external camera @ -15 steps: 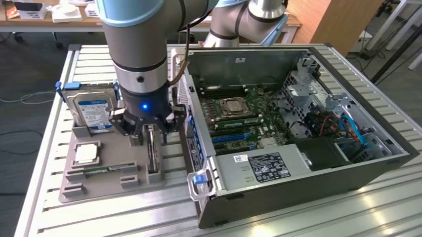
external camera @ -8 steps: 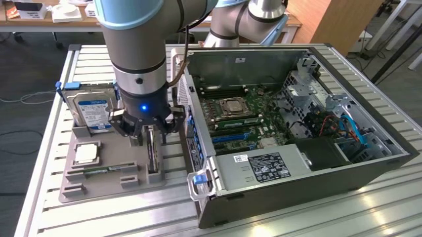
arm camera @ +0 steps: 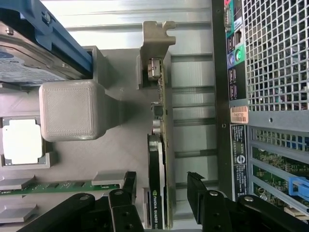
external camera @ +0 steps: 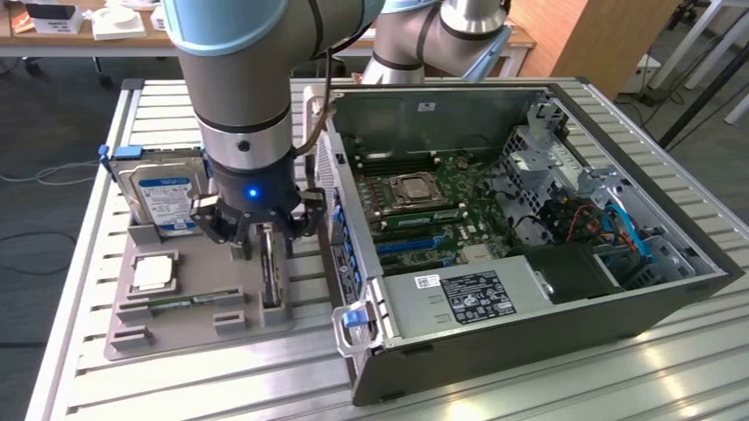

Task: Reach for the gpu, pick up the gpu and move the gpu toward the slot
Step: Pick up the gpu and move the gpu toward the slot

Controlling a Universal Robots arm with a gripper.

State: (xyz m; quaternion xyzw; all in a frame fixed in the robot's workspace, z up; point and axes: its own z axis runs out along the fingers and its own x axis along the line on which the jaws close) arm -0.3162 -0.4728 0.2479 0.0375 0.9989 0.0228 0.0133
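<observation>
1. Black gripper (arm camera: 159, 191) fingers (arm camera: 123, 198) are set wide, one on each side of the gpu (arm camera: 157, 154), with a gap seen at both sides; nothing is held.
2. In the exterior view the gripper (external camera: 260, 232) is positioned directly over the gpu (external camera: 272, 274).
3. The gpu is seen edge-on as a thin green board. A black cover with white lettering is fitted at the gripper end, and a silver metal bracket (arm camera: 155, 41) at the other end.
4. The card is stood on edge in a slot of a grey holder tray (external camera: 175, 338), just beside the rear panel of the open computer case (external camera: 562, 333).
5. A blue-labelled hard drive (external camera: 164, 197), a square silver CPU chip (external camera: 154, 274) and a memory stick (external camera: 175, 303) are also carried on the tray.
6. Tray and case are supported on a slatted aluminium table (external camera: 234, 386).
7. A wooden bench (external camera: 70, 39) and a wooden cabinet (external camera: 585, 35) are seen beyond the table.
8. The long axis of the gpu is aligned parallel to the case rear panel, with the bracket end pointed toward the hard drive end of the tray.
</observation>
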